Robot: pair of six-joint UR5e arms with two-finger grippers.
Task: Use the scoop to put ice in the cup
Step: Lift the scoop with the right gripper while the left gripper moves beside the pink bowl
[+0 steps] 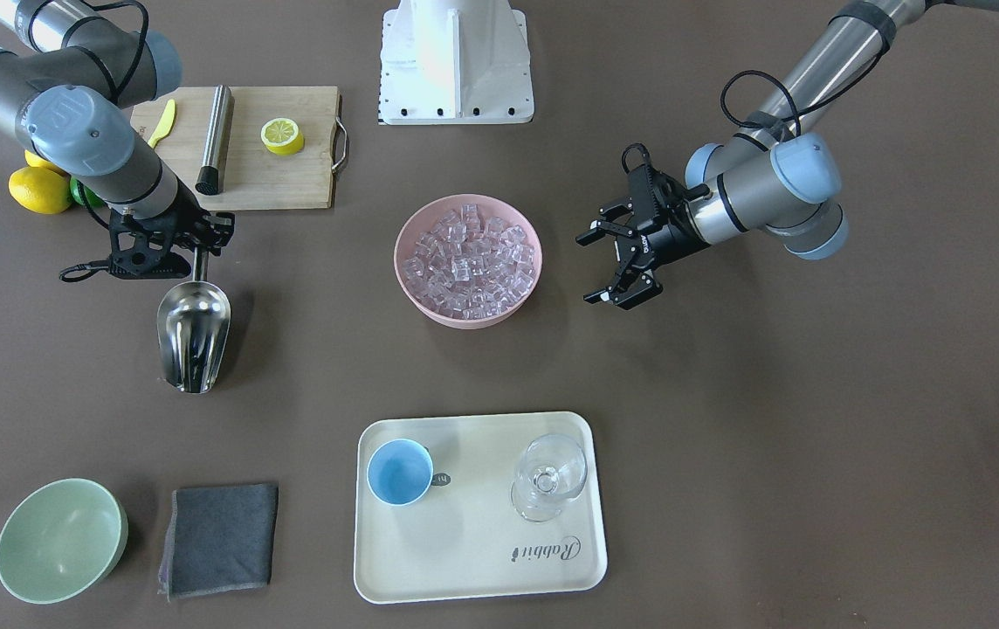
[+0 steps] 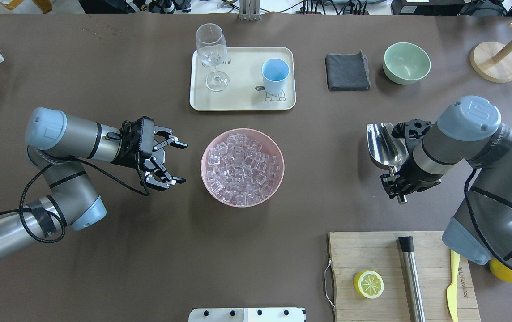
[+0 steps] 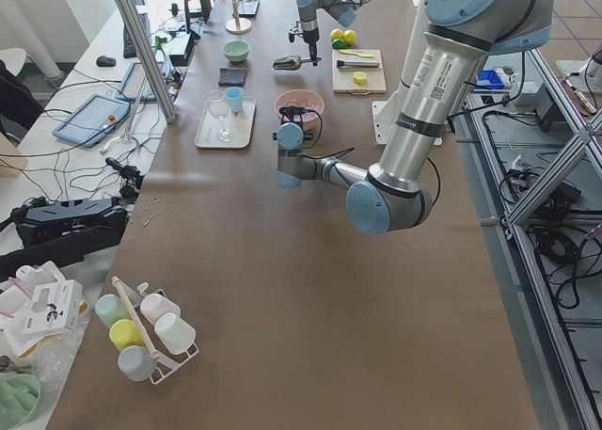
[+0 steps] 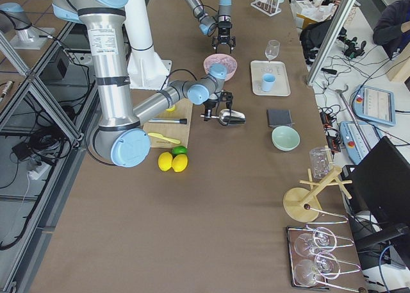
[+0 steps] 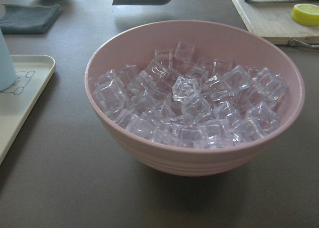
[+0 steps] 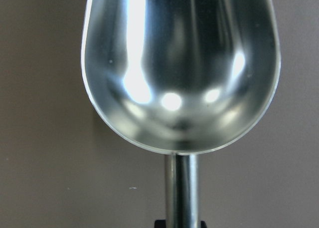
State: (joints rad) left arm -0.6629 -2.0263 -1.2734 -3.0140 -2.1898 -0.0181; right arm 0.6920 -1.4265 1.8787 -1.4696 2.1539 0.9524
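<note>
The right gripper (image 1: pixel 199 249) clamps the scoop (image 1: pixel 193 336) handle; left gripper (image 1: pixel 594 267) gapes beside ice (image 1: pixel 470 260).

At centre left, my right gripper (image 1: pixel 194 249) is clamped on the thin handle of the scoop (image 1: pixel 192 336) — its trough points down-frame. My left gripper (image 1: pixel 595 269), right of centre, has its fingers spread wide beside the pink bowl (image 1: pixel 403 279) of ice (image 1: pixel 471 259) (not touching it). The cup (image 1: pixel 399 472) stands on the cream tray (image 1: pixel 473 559) — lower centre.
</note>
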